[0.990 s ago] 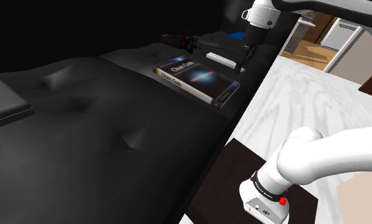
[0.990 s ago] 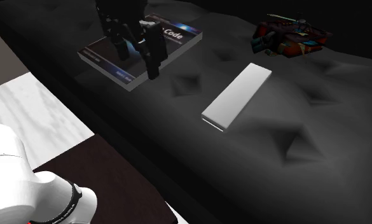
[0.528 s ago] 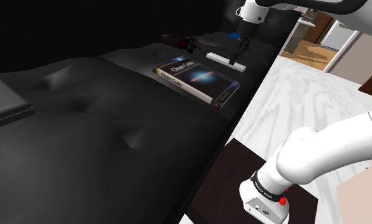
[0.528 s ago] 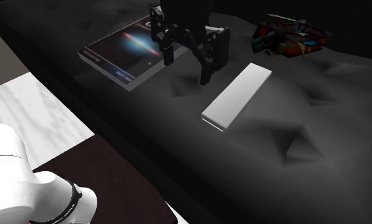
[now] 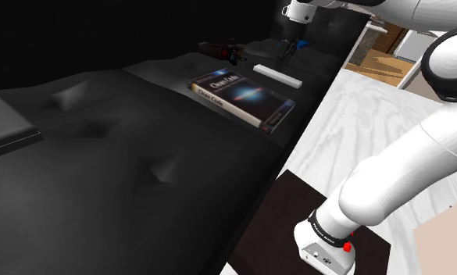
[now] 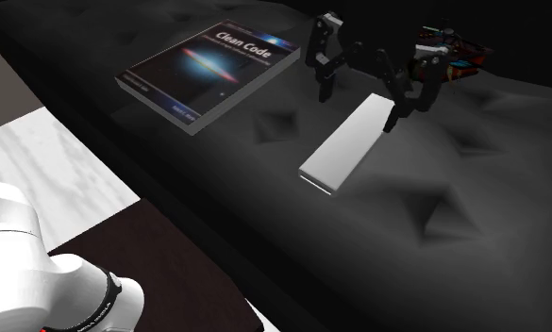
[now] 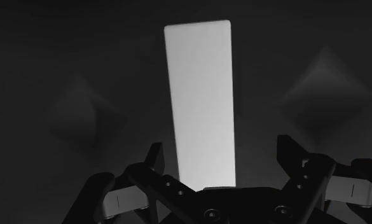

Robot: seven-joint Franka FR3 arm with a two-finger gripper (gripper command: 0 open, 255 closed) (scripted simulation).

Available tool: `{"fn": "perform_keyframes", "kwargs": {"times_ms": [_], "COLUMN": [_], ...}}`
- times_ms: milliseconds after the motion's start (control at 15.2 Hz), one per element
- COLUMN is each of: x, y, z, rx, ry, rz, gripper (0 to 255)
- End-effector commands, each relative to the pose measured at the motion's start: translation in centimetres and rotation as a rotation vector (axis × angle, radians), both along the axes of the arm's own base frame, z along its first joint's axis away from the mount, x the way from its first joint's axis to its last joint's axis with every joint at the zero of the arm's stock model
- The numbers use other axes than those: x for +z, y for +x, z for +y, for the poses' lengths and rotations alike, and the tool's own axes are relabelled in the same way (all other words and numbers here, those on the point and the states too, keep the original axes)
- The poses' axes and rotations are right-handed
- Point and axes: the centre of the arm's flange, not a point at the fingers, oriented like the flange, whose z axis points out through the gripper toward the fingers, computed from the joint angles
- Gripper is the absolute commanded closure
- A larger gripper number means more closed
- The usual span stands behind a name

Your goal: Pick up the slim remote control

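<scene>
I have the gripper hanging above the slim remote control, its 2 black fingers spread wide and touching nothing. The remote is drawn as a plain white slab, lying flat on the dark tufted cushion between the "Clean Code" book and a red toy. In the wrist view the remote runs straight away from between the fingers, so the jaws already line up across its narrow width, over the end nearer the toy. I judge it light and stiff, with smooth faces that could slip. I would take it by the 2 long edges, closer to the middle than to this end, so it does not tip. It sits very low, and the soft cushion should let the fingertips sink beside it. A hard push could tilt the slab.
</scene>
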Motion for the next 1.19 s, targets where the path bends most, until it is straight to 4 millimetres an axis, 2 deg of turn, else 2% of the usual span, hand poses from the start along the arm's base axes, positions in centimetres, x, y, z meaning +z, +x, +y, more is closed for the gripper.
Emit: {"fn": "perform_keyframes", "kwargs": {"times_ms": [0,396,528,594,1122], "x": [-0.6,-3.7,-4.0,-4.0,-4.0], "y": [0.8,0.8,0.8,0.8,0.8], "z": [-0.9,-0.9,-0.9,-0.9,-0.8], "rx": [0.004,0.004,0.004,0.004,0.004], "ry": [0.0,0.0,0.0,0.0,0.0], "rz": [0.001,0.001,0.001,0.001,0.001], "gripper": [0,0,0,255,255]}}
